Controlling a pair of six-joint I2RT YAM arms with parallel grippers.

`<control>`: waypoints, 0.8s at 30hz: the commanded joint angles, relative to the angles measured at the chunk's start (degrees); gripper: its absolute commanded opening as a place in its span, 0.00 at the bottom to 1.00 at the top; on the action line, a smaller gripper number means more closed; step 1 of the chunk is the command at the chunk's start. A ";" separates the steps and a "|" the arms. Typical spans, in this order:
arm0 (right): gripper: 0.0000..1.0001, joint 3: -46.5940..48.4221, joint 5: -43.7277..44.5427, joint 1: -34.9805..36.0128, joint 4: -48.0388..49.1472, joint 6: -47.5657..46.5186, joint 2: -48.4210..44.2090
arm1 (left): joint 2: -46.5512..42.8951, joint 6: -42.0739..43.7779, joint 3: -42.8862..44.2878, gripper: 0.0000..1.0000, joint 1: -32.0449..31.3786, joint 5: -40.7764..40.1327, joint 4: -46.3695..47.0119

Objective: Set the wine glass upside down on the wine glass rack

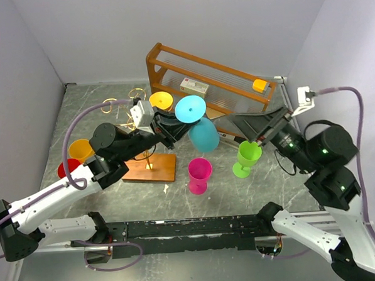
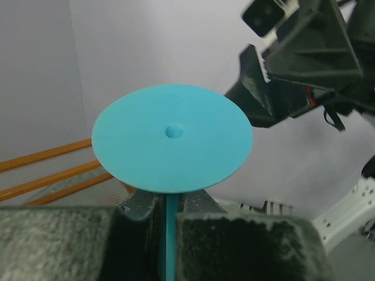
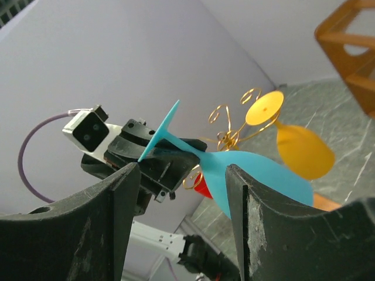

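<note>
The wine glass is cyan (image 1: pixel 202 134) and hangs upside down, its round foot (image 2: pixel 173 137) on top and its bowl (image 3: pixel 258 175) below. My left gripper (image 2: pixel 169 213) is shut on its thin stem, just under the foot. The wine glass rack (image 1: pixel 150 167), gold wire scrolls (image 3: pixel 225 126) on a flat wooden base, stands left of and below the glass. My right gripper (image 1: pixel 242 126) stands open just right of the bowl; in the right wrist view its fingers (image 3: pixel 123 193) frame the glass without touching it.
A yellow glass (image 3: pixel 302 149) hangs upside down on a rack arm. Orange (image 1: pixel 81 149) and red (image 1: pixel 68 167) glasses sit at the rack's left. A pink glass (image 1: pixel 199 174) and a green glass (image 1: pixel 247 156) stand upright on the table. The brown wooden shelf (image 1: pixel 209 76) is behind.
</note>
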 commanded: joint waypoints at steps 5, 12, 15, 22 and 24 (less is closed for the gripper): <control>0.60 -2.51 -13.05 0.04 8.12 8.73 5.52 | -0.58 11.81 2.01 0.07 -0.18 8.93 -6.94; 0.56 -9.18 -11.86 0.05 14.10 14.08 4.54 | 1.14 14.36 3.29 0.07 -0.19 10.07 -9.14; 0.51 -9.86 -9.30 0.04 12.08 14.92 3.95 | 1.54 14.96 3.60 0.07 -0.19 11.06 -9.30; 0.33 -11.18 -8.04 0.04 9.10 17.69 2.41 | 2.58 15.67 3.44 0.07 -0.22 12.67 -9.46; 0.29 -11.84 -7.58 0.07 8.72 18.30 1.72 | 3.09 15.85 4.07 0.07 -0.18 12.72 -10.50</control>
